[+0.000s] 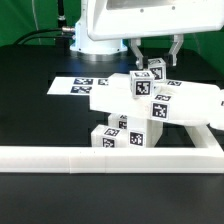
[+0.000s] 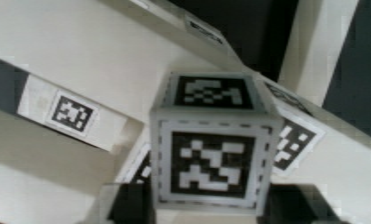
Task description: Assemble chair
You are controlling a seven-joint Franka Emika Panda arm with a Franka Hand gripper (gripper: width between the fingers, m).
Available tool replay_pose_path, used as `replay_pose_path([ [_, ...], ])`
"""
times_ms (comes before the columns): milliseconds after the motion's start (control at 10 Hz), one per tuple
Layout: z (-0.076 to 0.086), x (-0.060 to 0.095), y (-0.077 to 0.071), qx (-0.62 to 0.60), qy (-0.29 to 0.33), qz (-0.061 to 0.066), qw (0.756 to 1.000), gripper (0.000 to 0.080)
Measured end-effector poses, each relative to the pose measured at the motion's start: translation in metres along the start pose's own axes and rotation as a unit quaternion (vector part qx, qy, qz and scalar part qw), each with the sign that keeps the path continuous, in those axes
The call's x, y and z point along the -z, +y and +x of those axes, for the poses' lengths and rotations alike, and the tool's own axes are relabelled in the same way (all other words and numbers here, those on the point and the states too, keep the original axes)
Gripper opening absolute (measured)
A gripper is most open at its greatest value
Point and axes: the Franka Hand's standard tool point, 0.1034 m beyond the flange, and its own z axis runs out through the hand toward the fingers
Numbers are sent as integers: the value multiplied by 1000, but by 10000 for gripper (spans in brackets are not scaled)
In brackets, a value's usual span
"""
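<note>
Gripper closing on a square post above the partly assembled chair

Fingers of the gripper (image 1: pixel 150 62) stand either side of a chunky white square post (image 1: pixel 148 82), which sits at the top of the partly assembled chair near the middle of the black table (image 1: pixel 30 110). The wrist view looks down the post (image 2: pixel 212 140), its tagged faces filling the frame, with the dark fingertips (image 2: pixel 132 203) close against both of its sides; the gripper (image 2: pixel 214 200) appears pinched on it, though the contact itself is hard to make out.

Below the post lie a broad flat slab (image 1: pixel 180 103) and shorter blocks (image 1: pixel 115 136), all white with black-and-white tags. The chair rests just behind the long white border rail (image 1: pixel 100 157) along the front, and the marker board (image 1: pixel 75 85) lies flat behind it, toward the exterior view's left.

These parts look like rigid moulded plastic: stiff, fairly light, and smooth enough to slip. The post's flat, parallel sides offer the best hold, taken squarely across two opposite faces so it cannot twist. Lifting it probably risks nudging the joined pieces underneath.
</note>
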Motion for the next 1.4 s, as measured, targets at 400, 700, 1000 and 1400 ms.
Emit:
replay_pose_path([
  [400, 2, 1, 0, -102, 4, 1, 995, 279],
  [700, 6, 1, -7, -208, 18, 6, 978, 279],
  [1000, 8, 0, -14, -315, 23, 10, 949, 279],
  [1400, 8, 1, -21, -429, 19, 23, 903, 279],
])
